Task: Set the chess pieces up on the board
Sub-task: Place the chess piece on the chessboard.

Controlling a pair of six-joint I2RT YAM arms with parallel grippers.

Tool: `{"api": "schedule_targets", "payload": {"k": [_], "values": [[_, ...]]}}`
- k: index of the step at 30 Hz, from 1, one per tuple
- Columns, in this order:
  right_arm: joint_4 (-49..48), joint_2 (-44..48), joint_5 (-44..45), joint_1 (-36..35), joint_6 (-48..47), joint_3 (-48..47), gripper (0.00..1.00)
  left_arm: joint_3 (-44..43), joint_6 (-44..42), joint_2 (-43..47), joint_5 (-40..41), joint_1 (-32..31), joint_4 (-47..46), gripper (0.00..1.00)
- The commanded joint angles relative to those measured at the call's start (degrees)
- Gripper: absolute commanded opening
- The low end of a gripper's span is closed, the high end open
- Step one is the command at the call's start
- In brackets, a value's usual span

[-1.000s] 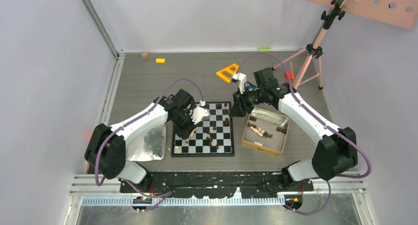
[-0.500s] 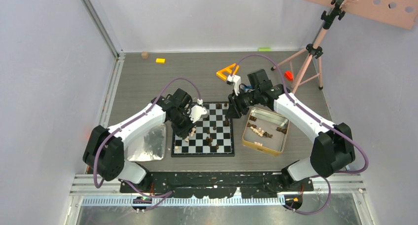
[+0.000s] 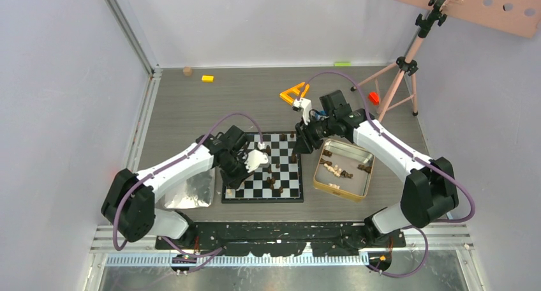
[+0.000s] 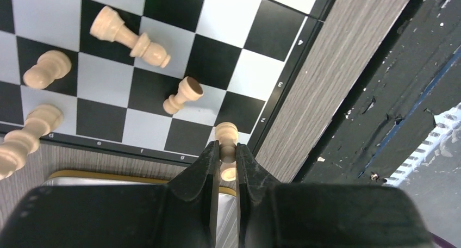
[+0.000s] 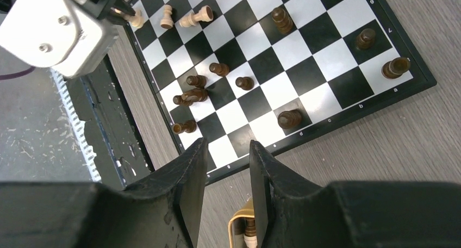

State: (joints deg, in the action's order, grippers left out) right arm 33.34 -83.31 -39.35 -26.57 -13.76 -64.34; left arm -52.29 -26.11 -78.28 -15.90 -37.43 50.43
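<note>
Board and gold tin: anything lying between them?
Nothing. The top view shows only a bare strip of table between the board and the gold tin; the right wrist view shows the same bare wood.

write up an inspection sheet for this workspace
surface: grey wood-grain table
job's things: board holds light and dark chess pieces, several toppled; more in the tin
clutter: orange triangle, yellow block, silver tray
grippers: left gripper shut on a light pawn; right gripper open, empty
cables: purple cable looped over each arm
surroundings: pink tripod, pale walls
</note>
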Motion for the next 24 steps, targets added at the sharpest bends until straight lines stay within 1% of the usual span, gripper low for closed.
{"api": "schedule_targets", "payload": {"k": [1, 11, 24], "values": [[0.6, -0.7, 1.1, 0.0, -1.9, -1.4, 0.40, 0.4, -1.9, 1.0, -0.3, -2.1, 0.0, 0.00], [1.2, -0.7, 1.5, 1.1, -2.5, -1.5, 0.40, 1.9, -1.9, -1.1, 1.3, -5.8, -2.0, 0.00], [1.8, -0.9, 1.3, 1.6, -3.0, -1.4, 0.40, 2.8, -1.7, -3.3, 2.9, -7.1, -4.5, 0.01]]}}
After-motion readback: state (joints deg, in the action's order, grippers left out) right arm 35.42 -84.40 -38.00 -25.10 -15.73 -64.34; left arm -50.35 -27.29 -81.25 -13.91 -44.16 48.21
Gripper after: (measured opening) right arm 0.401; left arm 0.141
